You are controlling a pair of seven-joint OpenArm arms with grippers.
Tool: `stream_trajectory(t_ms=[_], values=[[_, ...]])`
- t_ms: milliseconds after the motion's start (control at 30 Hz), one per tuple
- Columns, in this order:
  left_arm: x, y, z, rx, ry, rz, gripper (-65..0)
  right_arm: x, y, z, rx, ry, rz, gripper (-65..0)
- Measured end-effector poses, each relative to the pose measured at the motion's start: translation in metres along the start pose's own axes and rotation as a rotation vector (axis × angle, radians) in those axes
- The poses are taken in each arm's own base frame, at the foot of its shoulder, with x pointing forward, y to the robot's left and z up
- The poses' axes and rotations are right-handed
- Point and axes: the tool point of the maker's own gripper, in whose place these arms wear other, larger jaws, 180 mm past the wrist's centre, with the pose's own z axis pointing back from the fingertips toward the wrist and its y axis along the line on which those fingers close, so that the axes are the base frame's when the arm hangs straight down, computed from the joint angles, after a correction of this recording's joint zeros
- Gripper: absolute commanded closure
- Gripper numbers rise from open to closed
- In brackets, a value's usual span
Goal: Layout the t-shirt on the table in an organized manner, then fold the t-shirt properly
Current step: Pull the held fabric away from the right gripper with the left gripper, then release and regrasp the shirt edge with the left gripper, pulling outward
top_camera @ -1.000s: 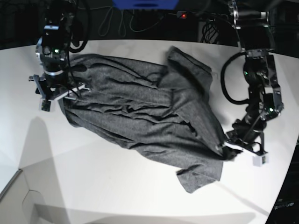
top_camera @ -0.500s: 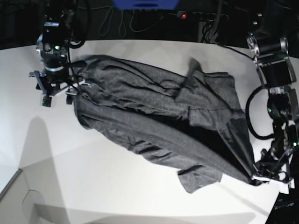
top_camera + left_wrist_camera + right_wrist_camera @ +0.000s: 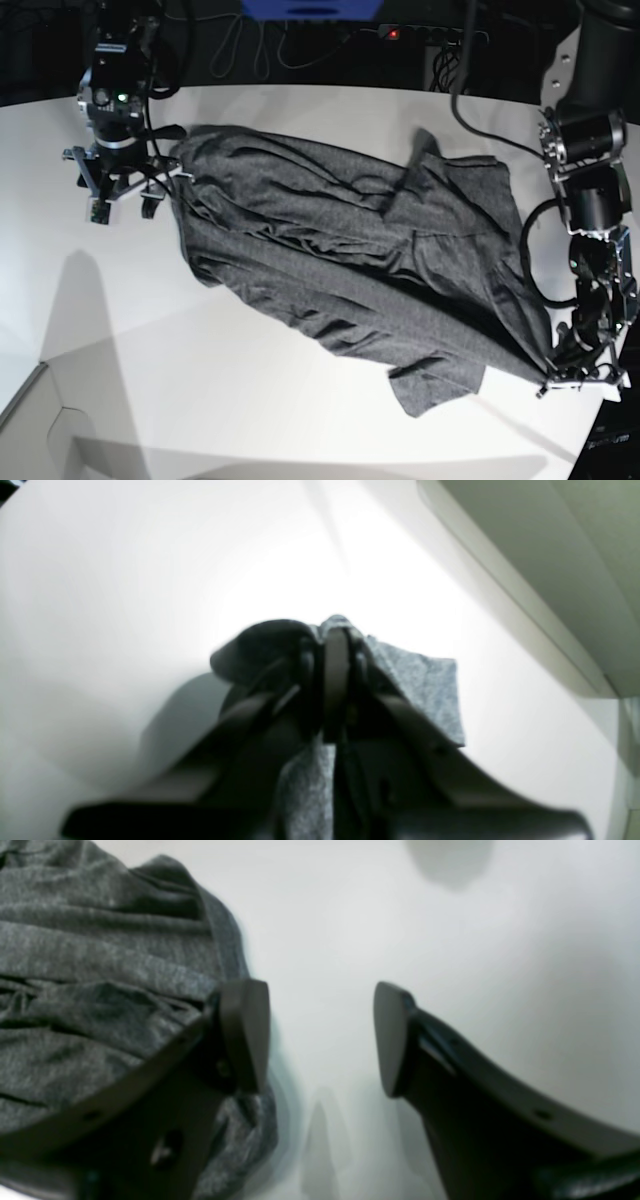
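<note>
The dark grey t-shirt (image 3: 340, 260) lies stretched diagonally across the white table (image 3: 200, 380), rumpled, with a sleeve flap near the front (image 3: 435, 385). My left gripper (image 3: 548, 383) sits at the front right edge, shut on the shirt's corner. In the left wrist view its fingers (image 3: 337, 645) pinch a grey fold of the t-shirt (image 3: 425, 685). My right gripper (image 3: 123, 208) is open at the back left, just beside the shirt's left edge. In the right wrist view the right gripper (image 3: 317, 1040) holds nothing, and one finger hovers in front of the t-shirt (image 3: 100, 965).
Cables and a power strip (image 3: 420, 33) run behind the table's far edge. A pale panel (image 3: 30, 420) juts out at the front left corner. The table's edge (image 3: 540, 570) runs just past the left gripper.
My left gripper has dragged the shirt's corner right and toward the front, stretching the shirt out. The shirt's left edge slid away from the open right gripper, which barely moved.
</note>
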Motion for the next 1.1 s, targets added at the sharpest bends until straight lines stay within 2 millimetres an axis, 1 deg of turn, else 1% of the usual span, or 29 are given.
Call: stream_trajectory(t_ms=[33,67,133,167,233,267,300,367,400,433,467,500,567,633,700,767,833,900,967,1067,1100], values=[[-0.002,0.0,0.0,0.0,0.011,0.001,-2.7,0.0,0.0,0.0,0.0,0.0,0.0,-33.6],[-0.01,0.001,0.001,0.001,0.055,-0.002,-5.5,0.0,0.0,0.0,0.0,0.001,0.0,-33.6],[-0.025,0.002,0.003,0.004,0.15,-0.004,-13.4,0.0,0.0,0.0,0.0,0.001,0.0,-33.6],[-0.029,0.002,0.004,0.003,0.173,-0.003,-18.3,0.0,0.0,0.0,0.0,0.0,0.0,-33.6],[-0.027,-0.003,0.007,-0.008,0.174,-0.016,-28.4,0.0,0.0,0.0,0.0,0.001,0.0,-33.6],[-0.02,-0.009,0.009,-0.024,0.149,-0.026,-31.8,-0.001,0.0,0.0,0.0,0.002,0.0,-33.6],[-0.014,-0.014,0.013,-0.038,0.127,-0.045,-33.0,-0.001,0.0,0.0,0.0,0.003,0.0,-33.6],[-0.003,-0.023,0.027,-0.077,0.061,-0.08,-32.8,-0.002,0.0,0.0,0.0,0.005,-0.002,-33.6],[-0.003,-0.024,0.036,-0.092,0.039,-0.09,-32.8,-0.001,0.001,0.0,0.002,0.003,0.0,-33.6],[-0.009,-0.025,0.046,-0.116,0.028,-0.096,-32.7,-0.001,0.001,0.0,0.001,0.003,-0.001,-33.6],[-0.02,-0.024,0.055,-0.14,0.038,-0.081,-32.6,-0.001,0.001,0.0,0.002,0.002,-0.001,-33.6],[-0.035,-0.015,0.064,-0.137,0.059,-0.066,-32.1,0.0,0.002,0.0,0.003,0.001,-0.001,-33.6],[-0.068,0.01,0.083,-0.107,0.1,-0.04,-30.4,-0.002,0.001,0.0,0.003,0.004,-0.002,-33.6],[-0.093,0.031,0.095,-0.071,0.127,-0.012,-29.3,-0.002,0.001,0.0,0.002,0.004,-0.001,-33.6],[-0.116,0.042,0.1,-0.049,0.157,0.023,-29.1,0.0,0.001,0.0,0.003,-0.003,-0.001,-33.6],[-0.145,0.049,0.105,-0.033,0.218,0.039,-29.1,-0.001,0.002,0.0,0.004,-0.001,-0.001,-33.6],[-0.166,0.055,0.11,-0.016,0.256,0.044,-29.0,0.0,0.001,0.0,0.002,-0.004,-0.002,-33.6],[-0.178,0.059,0.114,0.002,0.272,0.04,-28.9,0.0,0.001,0.0,0.002,-0.004,-0.002,-33.6],[-0.184,0.06,0.115,0.013,0.282,0.031,-28.9,0.002,0.002,0.0,0.003,-0.008,-0.002,-33.6],[-0.186,0.061,0.115,0.021,0.281,0.018,-28.9,0.002,0.002,0.0,0.003,-0.007,-0.002,-33.6],[-0.186,0.064,0.115,0.034,0.28,-0.002,-28.9,0.001,0.002,0.0,0.003,-0.005,-0.002,-33.6]])
